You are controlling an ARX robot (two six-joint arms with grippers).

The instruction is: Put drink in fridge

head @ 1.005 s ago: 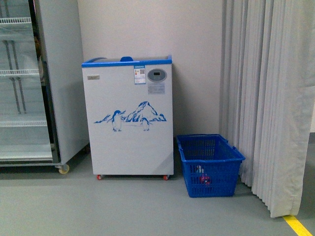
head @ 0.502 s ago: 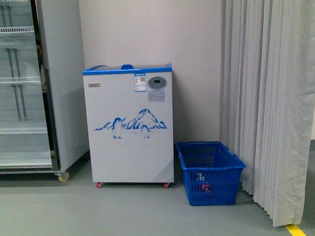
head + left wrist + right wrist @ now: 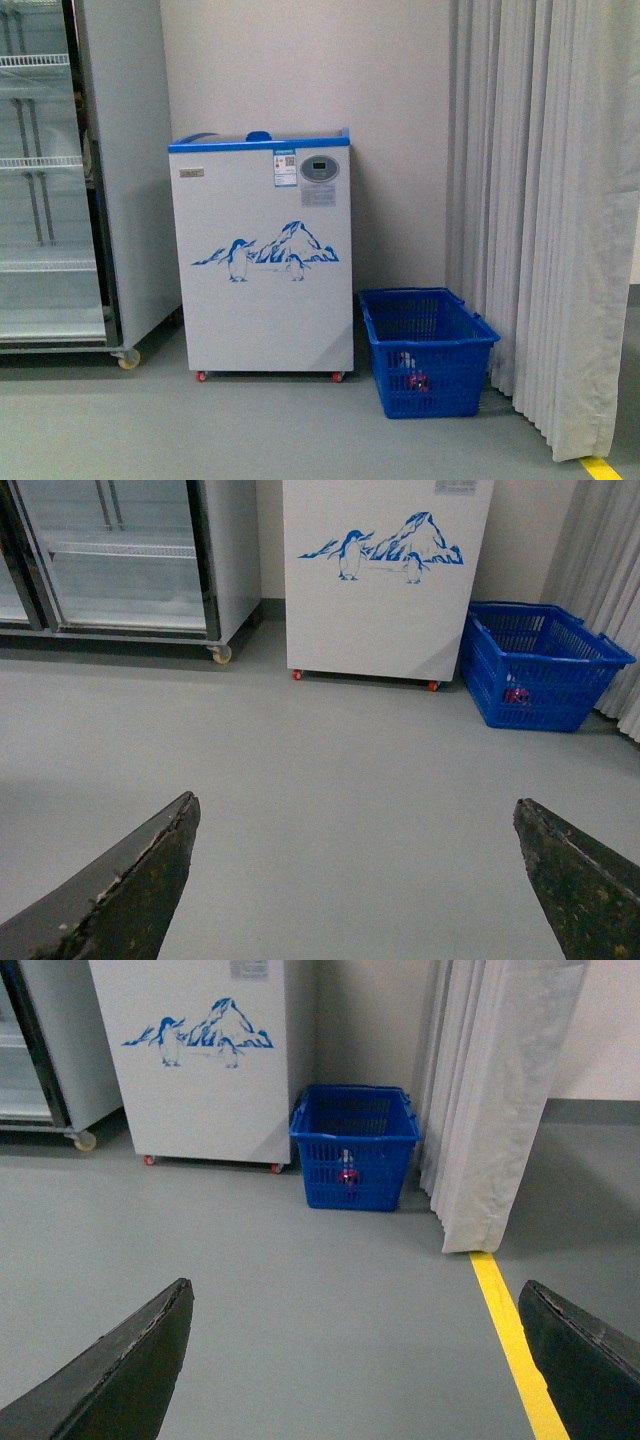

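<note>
My left hand point(image 3: 350, 880) is spread wide, dark fingers point(image 3: 130, 880) far apart with grey floor point(image 3: 330, 780) between them. My right hand point(image 3: 355, 1360) is the same, spread wide. The white chest fridge with blue rim and penguin-and-mountain drawing point(image 3: 260, 260) stands at my 12 o'clock on small red wheels point(image 3: 201, 376), well apart from both hands. A blue plastic mesh basket point(image 3: 430, 350) sits on the floor just beside the fridge, at its 3 o'clock. Inside is a small pink-and-white item point(image 3: 412, 378), too small to tell what it is. A tall grey glass-door cabinet with white wire shelves point(image 3: 60, 180) is at the fridge's 9 o'clock. A grey pleated curtain point(image 3: 540, 200) hangs at the basket's 3 o'clock, with a yellow floor stripe point(image 3: 510, 1350) at its foot.
</note>
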